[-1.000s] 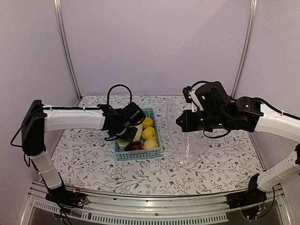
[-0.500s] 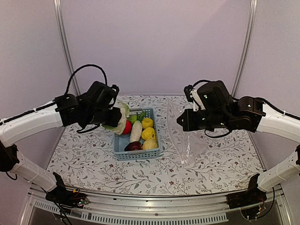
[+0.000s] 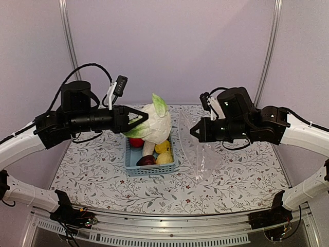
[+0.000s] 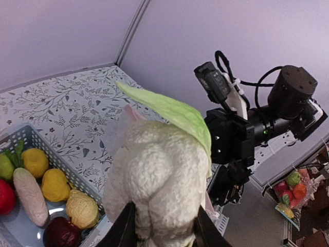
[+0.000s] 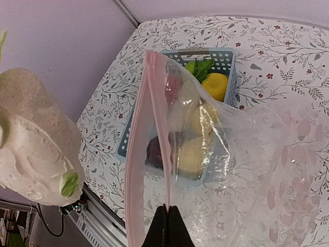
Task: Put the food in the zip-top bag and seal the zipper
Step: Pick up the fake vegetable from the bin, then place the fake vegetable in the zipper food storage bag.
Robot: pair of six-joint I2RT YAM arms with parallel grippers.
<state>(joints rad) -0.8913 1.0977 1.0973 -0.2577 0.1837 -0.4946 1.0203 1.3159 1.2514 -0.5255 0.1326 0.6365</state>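
My left hand (image 3: 140,118) clamped on cauliflower (image 3: 157,126), mid-air over basket (image 3: 151,170), near bag (image 3: 198,154). My right hand (image 3: 193,131) pinching bag mouth, holding it up (looks empty). Lemons (image 3: 163,146), other food in basket. Nothing bagged; zipper (image 5: 154,113) unsealed.

Pale lilac walls (image 3: 169,46) closed in the booth, 2 metal posts (image 3: 71,46) ran up the back corners, and a floral-print tablecloth (image 3: 231,180) met an aluminium rail (image 3: 169,221) up front, evenly lit.
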